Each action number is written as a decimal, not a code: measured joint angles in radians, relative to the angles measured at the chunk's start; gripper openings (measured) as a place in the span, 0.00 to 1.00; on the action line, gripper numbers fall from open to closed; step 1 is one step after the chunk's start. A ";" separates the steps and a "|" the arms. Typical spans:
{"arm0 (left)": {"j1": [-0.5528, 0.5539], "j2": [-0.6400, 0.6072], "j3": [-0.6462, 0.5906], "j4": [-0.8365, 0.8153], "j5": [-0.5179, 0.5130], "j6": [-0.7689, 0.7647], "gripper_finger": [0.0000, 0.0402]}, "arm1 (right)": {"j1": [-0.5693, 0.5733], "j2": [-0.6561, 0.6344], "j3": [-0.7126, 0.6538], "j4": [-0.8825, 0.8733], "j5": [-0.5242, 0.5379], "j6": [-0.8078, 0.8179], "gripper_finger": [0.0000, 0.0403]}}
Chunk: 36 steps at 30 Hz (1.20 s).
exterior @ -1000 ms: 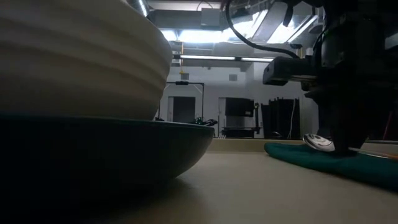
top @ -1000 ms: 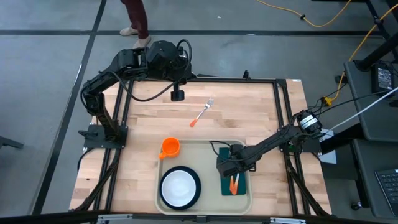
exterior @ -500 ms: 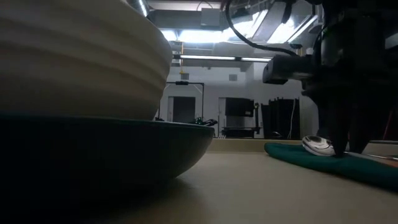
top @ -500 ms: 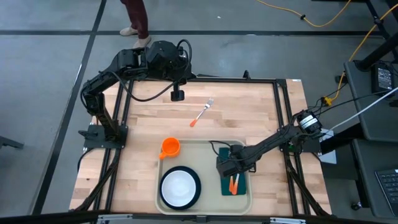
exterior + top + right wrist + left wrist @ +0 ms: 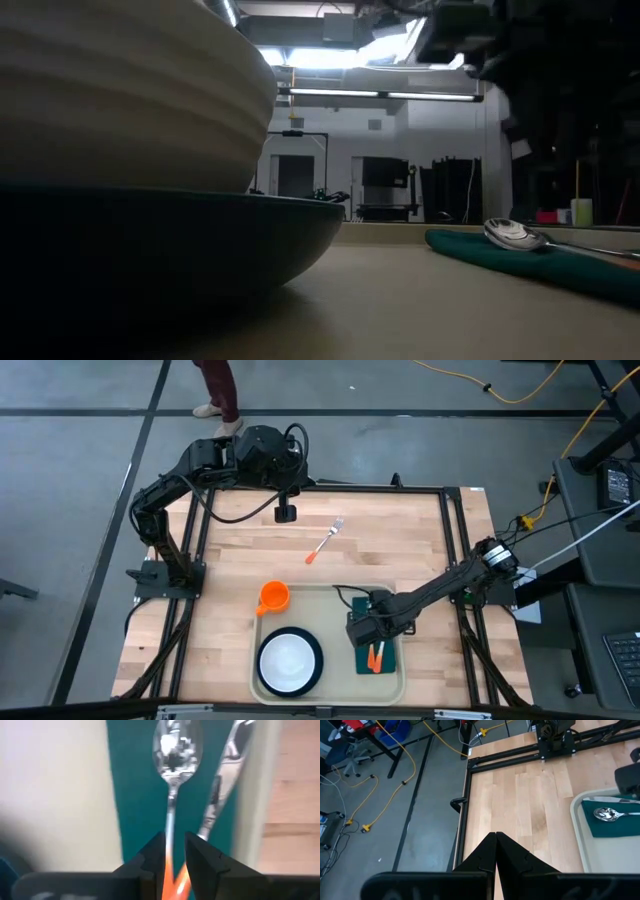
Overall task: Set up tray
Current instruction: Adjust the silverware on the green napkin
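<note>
Left side first: the left arm is parked up at the far edge of the counter (image 5: 400, 550), its left gripper (image 5: 286, 513) pinched fully shut on nothing, well apart from everything. It's just waiting.

Moving right, there's a fork (image 5: 325, 541) with an orange handle lying loose on the bare wood, between the left gripper and the tray (image 5: 330, 598). The tray sits at the near middle of the counter. On it, from left: an orange cup (image 5: 273, 597) at the far-left corner, then a white bowl (image 5: 288, 660) sitting on a dark plate (image 5: 315, 650), then a dark green napkin (image 5: 362, 606) along the right side.

On the napkin are a spoon (image 5: 172, 750) and what looks like a knife (image 5: 220, 775) just beside it, orange handles pointing toward the near rim. The right gripper (image 5: 362, 630) hangs right over them, fingers parted a bit with the spoon's stem showing in the gap, and in the low view the spoon lies flat on the napkin with nothing clamped on it. So I'd say the spoon's been let go.

My guess is the fork is what's left. To do this bit well: lift straight up off the napkin so the fingers don't drag the spoon or nudge the knife, clear the tray rim, then go for the fork by its handle and lay it parallel to the others.
</note>
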 joint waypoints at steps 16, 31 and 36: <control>0.000 0.000 0.000 0.000 0.000 0.001 0.01 | 0.097 0.004 0.016 -0.013 0.033 0.041 0.19; 0.000 0.000 0.000 0.001 0.000 -0.001 0.01 | 0.106 0.101 0.016 0.099 0.052 0.027 0.02; 0.000 0.000 0.000 0.001 0.000 -0.008 0.01 | 0.122 0.101 0.016 0.193 0.030 -0.001 0.04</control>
